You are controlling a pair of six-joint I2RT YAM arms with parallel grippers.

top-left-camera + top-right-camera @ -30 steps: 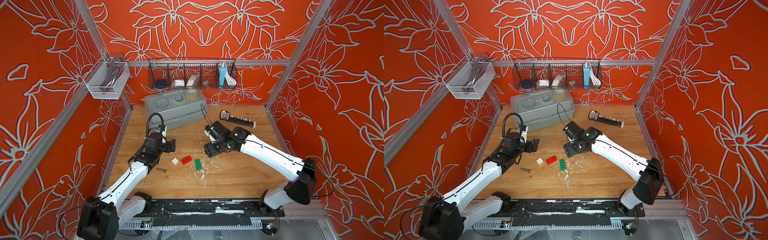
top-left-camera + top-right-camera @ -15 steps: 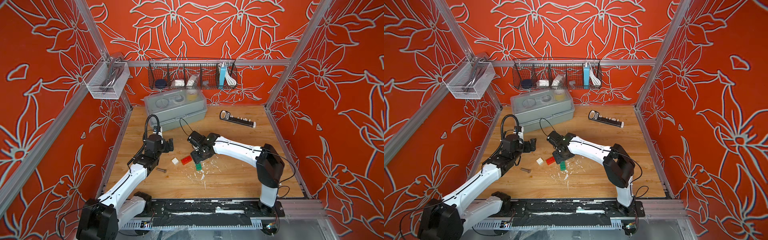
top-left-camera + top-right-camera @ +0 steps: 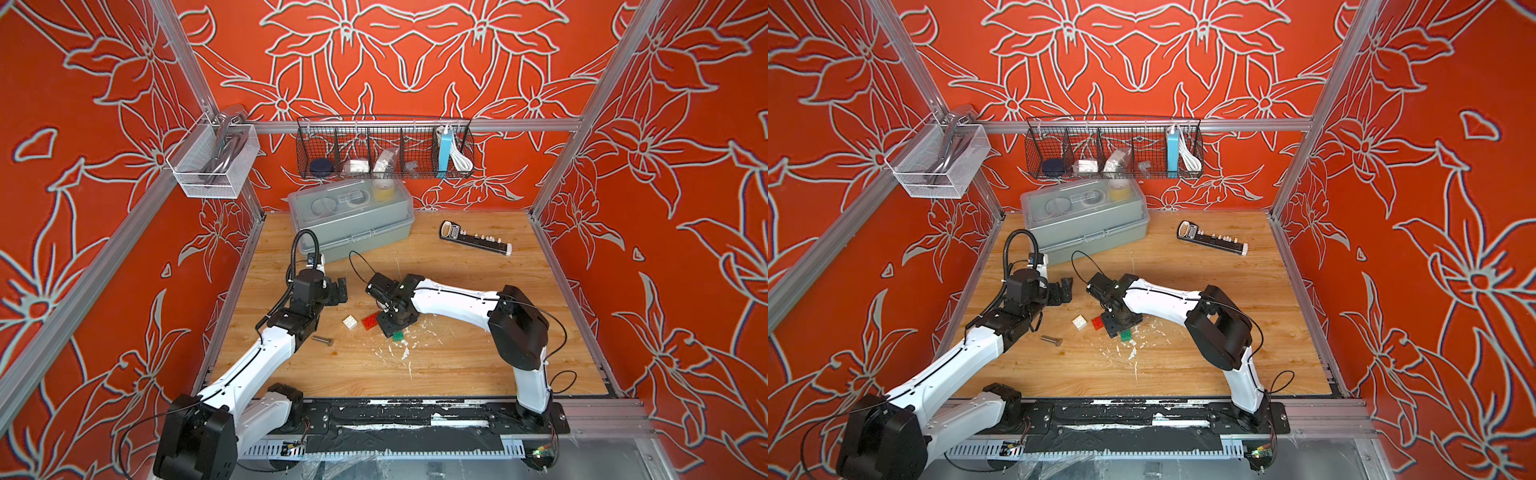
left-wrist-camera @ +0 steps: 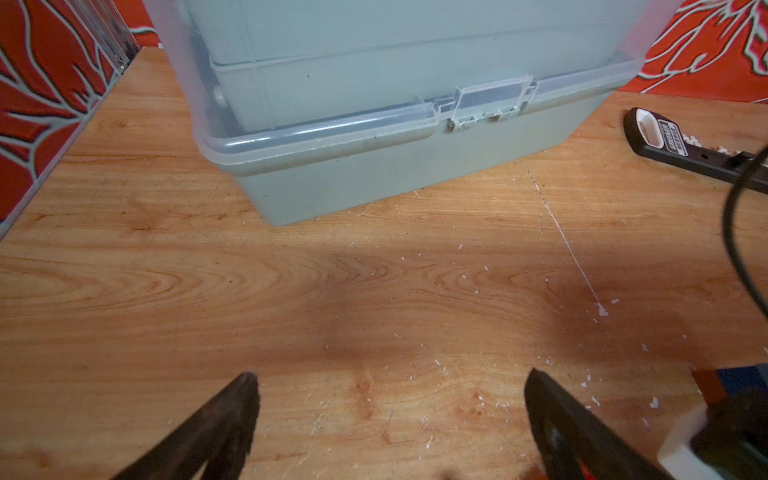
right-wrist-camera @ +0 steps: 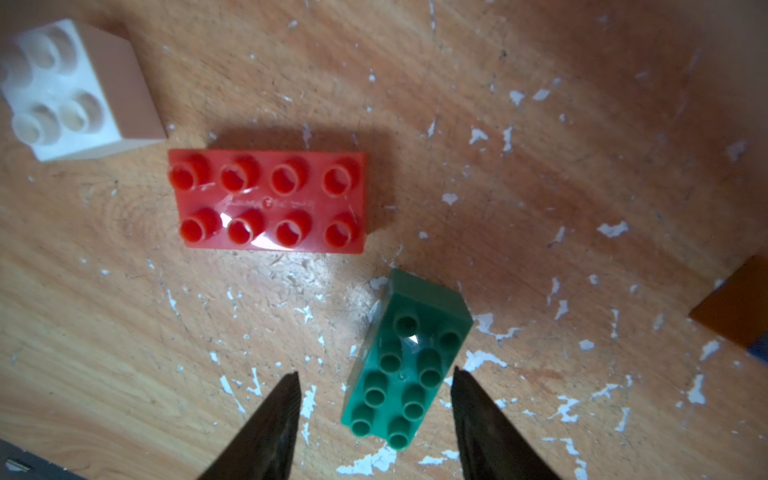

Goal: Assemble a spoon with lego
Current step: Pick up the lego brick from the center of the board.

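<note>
Straddling the small green studded plastic oblong brick (image 5: 409, 357), the right jaws stand half-narrowed, not yet pinching it; it lies on the wooden desk (image 3: 457, 353), just near-right of the red oblong brick (image 5: 270, 199). Probably light, stiff, slick-sided: take its long flanks squarely. Left jaws gape wide, empty.

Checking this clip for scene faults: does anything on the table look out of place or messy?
A grey metal bolt lies loose near the white brick, no lego part, and white flakes litter the table around the green brick.
</note>
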